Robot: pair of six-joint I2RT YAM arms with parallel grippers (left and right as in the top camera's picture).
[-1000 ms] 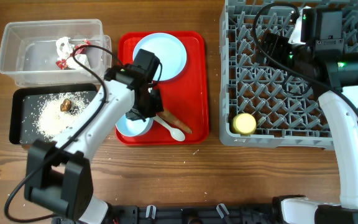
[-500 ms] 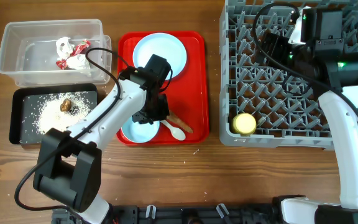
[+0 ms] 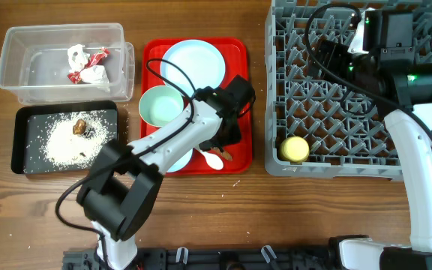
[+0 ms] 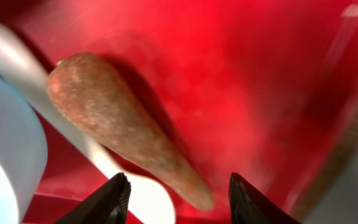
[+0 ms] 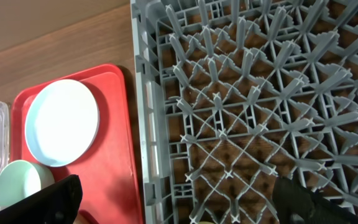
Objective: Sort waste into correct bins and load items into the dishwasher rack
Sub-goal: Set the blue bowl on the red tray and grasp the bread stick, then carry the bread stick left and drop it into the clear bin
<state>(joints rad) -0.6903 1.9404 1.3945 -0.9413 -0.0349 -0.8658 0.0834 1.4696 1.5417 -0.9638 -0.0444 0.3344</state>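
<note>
Left gripper point(image 4: 179, 185) hangs partly open over the brown scrap point(image 4: 123, 127) on the red tray point(image 4: 241, 74); right gripper point(image 5: 179, 193) is open too, above the rack point(image 5: 229, 93). The scrap lies alongside the spoon point(image 4: 143, 200), so closing here could snag both.

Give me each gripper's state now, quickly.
Left gripper: open, empty, above the long brown scrap.
Right gripper: open, empty, above the rack.

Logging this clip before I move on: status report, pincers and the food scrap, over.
Left pincer open, poised above long brown scrap on red tray. Right pincer open over rack. White spoon lies alongside scrap; may snag.
</note>
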